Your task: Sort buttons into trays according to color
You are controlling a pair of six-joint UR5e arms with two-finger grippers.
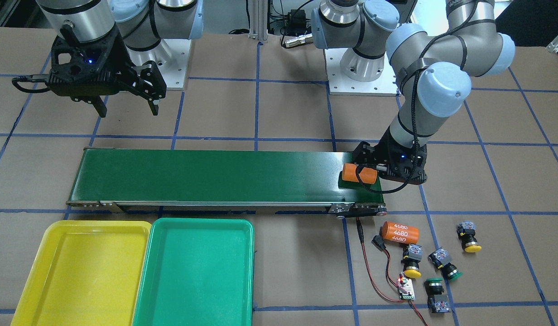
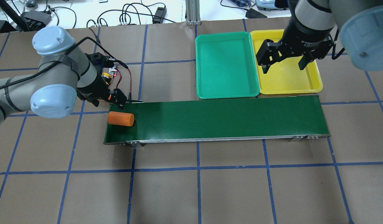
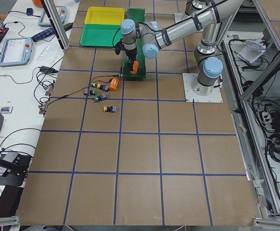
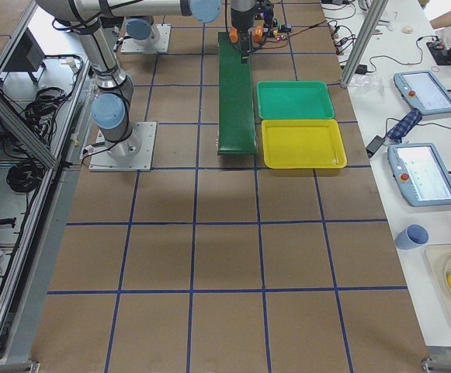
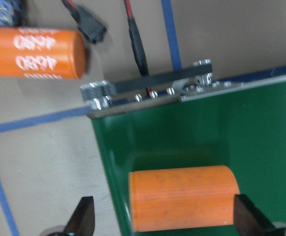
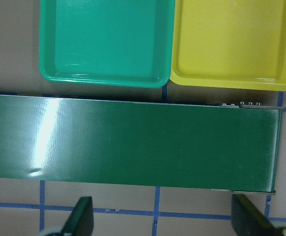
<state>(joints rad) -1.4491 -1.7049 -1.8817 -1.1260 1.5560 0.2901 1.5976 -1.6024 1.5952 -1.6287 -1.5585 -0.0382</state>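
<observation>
Left gripper: wide open, low over the near end of the conveyor belt, one finger on each side of an orange cylinder lying on the belt. No contact visible, so nothing is held. Right gripper: open and holding nothing.

All four buttons are on the tabletop just past that belt end: yellow button, second yellow button, green button, second green button. They lie near another orange cylinder. Neither the yellow tray nor the green tray has a button in it.

Judgement: the belt probably carries items toward the trays, so the right arm waits there. No sorting is done yet.

Pose: the left arm is folded at the elbow, with its forearm dropping steeply to the belt. The right wrist points straight down, high above the belt's tray end.
</observation>
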